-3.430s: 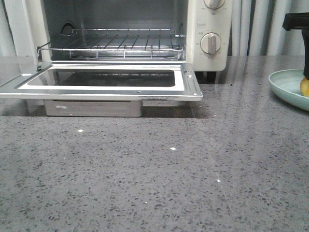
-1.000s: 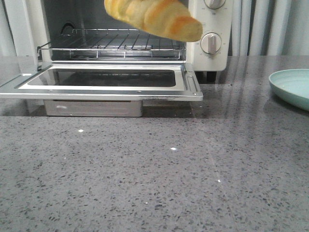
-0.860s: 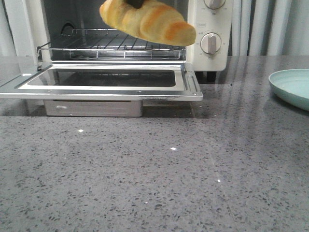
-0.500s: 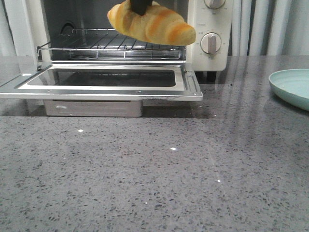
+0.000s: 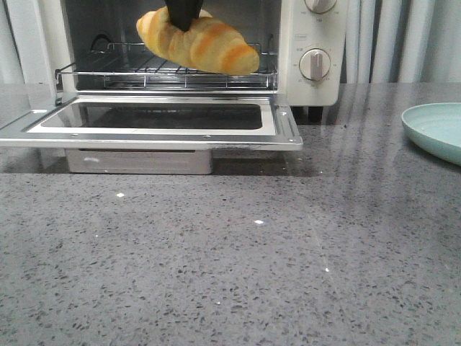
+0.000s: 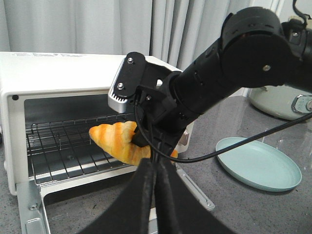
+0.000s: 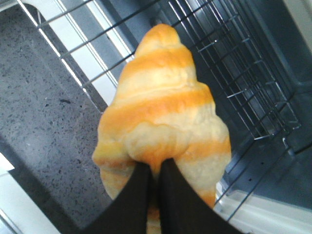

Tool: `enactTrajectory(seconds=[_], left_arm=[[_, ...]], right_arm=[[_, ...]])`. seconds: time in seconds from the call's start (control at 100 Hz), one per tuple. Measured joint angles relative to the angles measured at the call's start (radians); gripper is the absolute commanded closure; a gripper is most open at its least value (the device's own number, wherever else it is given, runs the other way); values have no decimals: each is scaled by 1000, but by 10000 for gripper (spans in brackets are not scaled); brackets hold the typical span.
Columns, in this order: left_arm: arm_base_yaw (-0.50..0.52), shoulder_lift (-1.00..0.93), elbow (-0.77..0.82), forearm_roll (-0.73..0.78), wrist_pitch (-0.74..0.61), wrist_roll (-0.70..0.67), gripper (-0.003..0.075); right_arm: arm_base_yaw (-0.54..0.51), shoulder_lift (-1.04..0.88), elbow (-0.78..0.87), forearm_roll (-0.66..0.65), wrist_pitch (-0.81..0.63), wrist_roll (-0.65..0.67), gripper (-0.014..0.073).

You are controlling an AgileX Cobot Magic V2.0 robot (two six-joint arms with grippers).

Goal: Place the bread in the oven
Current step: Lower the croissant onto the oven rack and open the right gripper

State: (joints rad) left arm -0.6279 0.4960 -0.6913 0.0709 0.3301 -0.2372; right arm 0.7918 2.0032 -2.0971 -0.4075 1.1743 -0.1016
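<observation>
Right pincer (image 7: 155, 176): pinched narrow on the croissant roll (image 5: 196, 43), gripping its middle so both tapered ends hang free.
Roll: directly under the pincer, held over the wire rack's (image 5: 108, 68) front edge, apparently not resting on it yet.
Toaster oven (image 5: 310, 79): door (image 5: 155, 130) dropped flat below the pincer, leaving the mouth open.
Left pincer (image 6: 155, 170): fingers together, empty, back from the oven, watching.
Plate (image 5: 432, 130): on the desk (image 5: 288, 252), well off to the right pincer's right.

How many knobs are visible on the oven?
2. Both sit on the oven's right control panel: the upper knob, cut off by the frame's top edge, and the lower knob directly below it.
</observation>
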Motion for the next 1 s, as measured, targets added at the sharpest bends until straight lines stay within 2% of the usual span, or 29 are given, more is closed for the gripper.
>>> enactTrajectory(seconds=[0.55, 0.88, 1.0], left_arm=[[0, 0, 0, 0, 0, 0, 742], [0, 0, 0, 0, 0, 0, 742], [0, 0, 0, 0, 0, 0, 742]], right_arm=[[-14, 40, 0, -38, -155, -3, 661], [-38, 51, 0, -42, -180, -3, 656], [-38, 51, 0, -42, -182, -3, 586]])
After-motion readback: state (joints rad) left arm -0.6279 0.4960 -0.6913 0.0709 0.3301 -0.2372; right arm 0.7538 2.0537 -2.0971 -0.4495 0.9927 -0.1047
